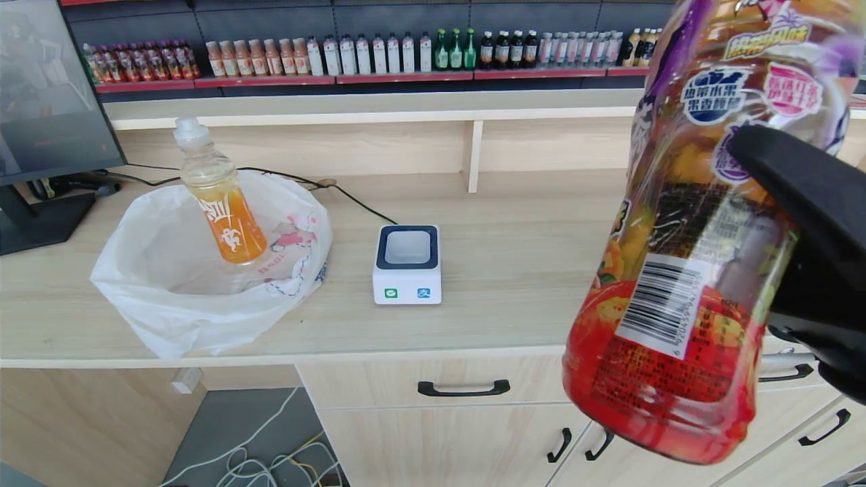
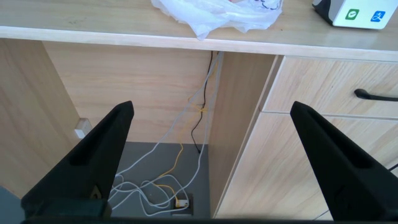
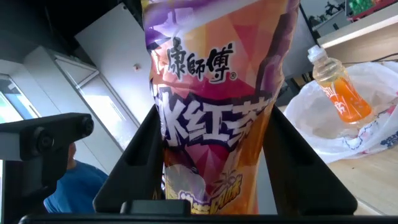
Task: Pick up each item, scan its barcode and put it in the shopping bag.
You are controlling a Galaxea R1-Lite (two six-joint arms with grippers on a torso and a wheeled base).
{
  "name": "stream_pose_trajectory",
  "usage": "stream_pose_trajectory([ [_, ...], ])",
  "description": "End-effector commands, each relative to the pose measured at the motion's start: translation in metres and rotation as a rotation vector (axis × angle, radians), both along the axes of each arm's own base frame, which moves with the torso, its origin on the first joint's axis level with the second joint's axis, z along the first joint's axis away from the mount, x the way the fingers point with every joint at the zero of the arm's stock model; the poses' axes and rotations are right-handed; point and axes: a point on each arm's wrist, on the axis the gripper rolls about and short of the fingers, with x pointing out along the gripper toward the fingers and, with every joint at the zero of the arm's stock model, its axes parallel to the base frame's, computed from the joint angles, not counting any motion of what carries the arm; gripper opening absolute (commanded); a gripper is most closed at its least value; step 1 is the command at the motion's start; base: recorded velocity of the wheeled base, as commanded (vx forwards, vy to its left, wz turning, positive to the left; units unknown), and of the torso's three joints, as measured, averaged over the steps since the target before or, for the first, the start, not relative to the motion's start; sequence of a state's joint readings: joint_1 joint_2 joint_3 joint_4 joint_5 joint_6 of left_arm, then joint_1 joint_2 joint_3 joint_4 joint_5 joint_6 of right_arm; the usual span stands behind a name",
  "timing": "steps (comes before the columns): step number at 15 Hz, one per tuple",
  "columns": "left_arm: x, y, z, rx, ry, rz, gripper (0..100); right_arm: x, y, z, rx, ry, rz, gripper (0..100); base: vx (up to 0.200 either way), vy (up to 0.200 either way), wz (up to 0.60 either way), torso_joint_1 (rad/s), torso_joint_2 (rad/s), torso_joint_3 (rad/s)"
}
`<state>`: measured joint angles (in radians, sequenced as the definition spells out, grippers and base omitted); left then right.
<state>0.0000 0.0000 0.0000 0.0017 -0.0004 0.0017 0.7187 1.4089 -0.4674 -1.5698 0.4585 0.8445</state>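
Note:
A large fruit-tea bottle with a purple, orange and red label hangs tilted close to the head camera on the right, its barcode facing me. My right gripper is shut on the bottle, one black finger across its side. The white scanner sits mid-counter, well left of the bottle. A white shopping bag lies open at the left with an orange drink bottle standing in it. My left gripper is open and holds nothing, low in front of the cabinet below the bag.
A monitor stands at the counter's far left, with a black cable running behind the bag. Shelves of bottles line the back wall. Drawers with black handles front the counter. Loose cables lie on the floor.

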Motion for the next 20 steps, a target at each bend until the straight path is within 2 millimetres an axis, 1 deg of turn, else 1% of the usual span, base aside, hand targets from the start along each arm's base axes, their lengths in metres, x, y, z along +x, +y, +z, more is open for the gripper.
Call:
stream_pose_trajectory([
  [1, 0.0000, 0.0000, 0.0000, 0.000, 0.000, -0.001, 100, 0.0006, 0.0007, -0.0006, -0.002, 0.001, 0.000, 0, 0.000, 0.000, 0.00, 0.000, 0.00, 0.000],
  [20, 0.0000, 0.0000, 0.0000, 0.000, 0.000, 0.000, 100, -0.0025, -0.0020, -0.0013, -0.004, -0.006, -0.004, 0, 0.000, 0.000, 0.00, 0.000, 0.00, 0.000],
])
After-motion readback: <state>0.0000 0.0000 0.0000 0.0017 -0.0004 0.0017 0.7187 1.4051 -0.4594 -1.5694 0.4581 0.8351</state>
